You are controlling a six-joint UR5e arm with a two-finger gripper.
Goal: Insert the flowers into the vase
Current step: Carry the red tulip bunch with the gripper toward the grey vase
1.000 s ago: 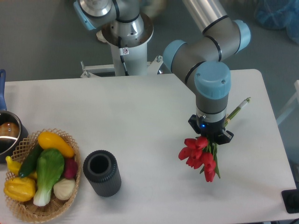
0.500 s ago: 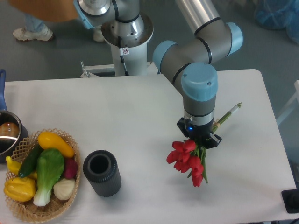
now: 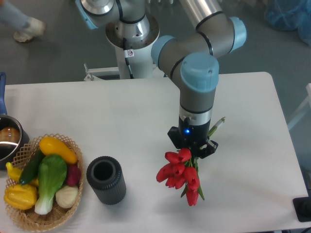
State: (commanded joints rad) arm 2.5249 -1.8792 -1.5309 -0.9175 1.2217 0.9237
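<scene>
The bunch of red tulip flowers (image 3: 179, 172) is pinched in the black two-finger gripper (image 3: 192, 149), carried; alignment above the ribbed dark grey cylindrical vase (image 3: 105, 179) is required next.

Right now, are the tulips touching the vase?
Apart. The fixed camera shows bare white table between the tulips, held by the gripper, and the ribbed grey vase.

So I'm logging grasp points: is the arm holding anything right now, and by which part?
Yes. The gripper holds the flowers by the stems, just above the red buds; the stem ends stick out past it on the far side. The jaws themselves are hidden.
</scene>
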